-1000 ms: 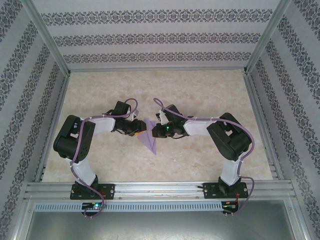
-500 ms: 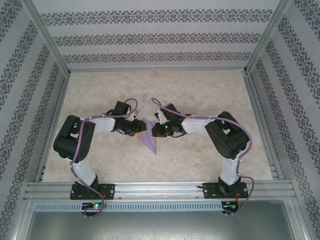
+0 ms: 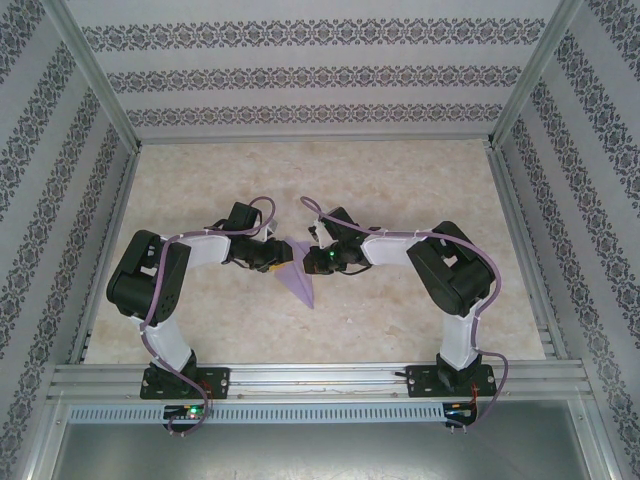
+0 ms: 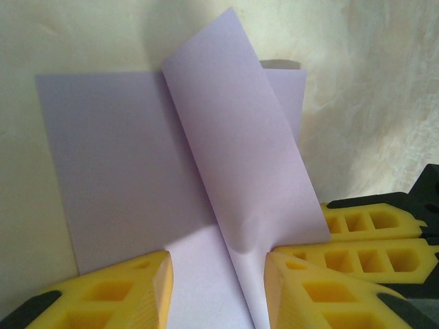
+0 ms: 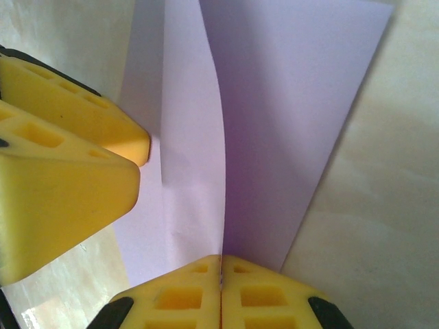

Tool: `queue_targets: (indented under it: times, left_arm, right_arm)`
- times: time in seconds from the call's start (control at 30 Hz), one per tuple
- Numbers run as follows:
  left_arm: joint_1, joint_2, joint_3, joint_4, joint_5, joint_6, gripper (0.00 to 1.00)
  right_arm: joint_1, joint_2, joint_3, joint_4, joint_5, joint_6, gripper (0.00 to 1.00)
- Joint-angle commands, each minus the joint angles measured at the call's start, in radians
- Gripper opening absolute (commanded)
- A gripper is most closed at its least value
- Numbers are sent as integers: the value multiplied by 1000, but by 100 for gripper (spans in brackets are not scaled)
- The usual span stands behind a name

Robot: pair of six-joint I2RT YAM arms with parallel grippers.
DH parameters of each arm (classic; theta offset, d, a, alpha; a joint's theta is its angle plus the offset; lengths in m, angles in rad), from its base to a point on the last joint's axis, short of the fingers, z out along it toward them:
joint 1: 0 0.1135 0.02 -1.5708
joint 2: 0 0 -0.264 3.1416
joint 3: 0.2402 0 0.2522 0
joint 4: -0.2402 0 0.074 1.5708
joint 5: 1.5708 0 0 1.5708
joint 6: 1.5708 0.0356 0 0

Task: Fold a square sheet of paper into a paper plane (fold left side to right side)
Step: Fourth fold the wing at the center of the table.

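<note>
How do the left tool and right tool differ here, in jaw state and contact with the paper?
The left tool has its jaws apart, straddling the flat part of the lilac sheet; the right tool is shut. The left tool appears to grip nothing, while the right tool pinches the edge of the raised flap. Both have yellow fingers and work on the same sheet.

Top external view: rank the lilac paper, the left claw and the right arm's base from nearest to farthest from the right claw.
1. The lilac paper: pinched in the right claw, at the centre.
2. The left claw: just across the paper, leftward.
3. The right arm's base: low right in the view.
</note>
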Motion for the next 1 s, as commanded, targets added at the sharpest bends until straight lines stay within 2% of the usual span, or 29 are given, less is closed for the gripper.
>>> queue_targets:
  times: [0.0,0.5,0.97]
  left_arm:
    - [-8,12,5,-59,-46,29,41]
    - [-9,-28,15,-57,-37,18,44]
    - [-8,-154,13,-55,-39,0,45]
  right_arm:
    - [-7,23,26,-15,24,-24,7]
    - [15,77,8,-81,54,-5,6]
    - [19,111,4,-81,39,16,7]
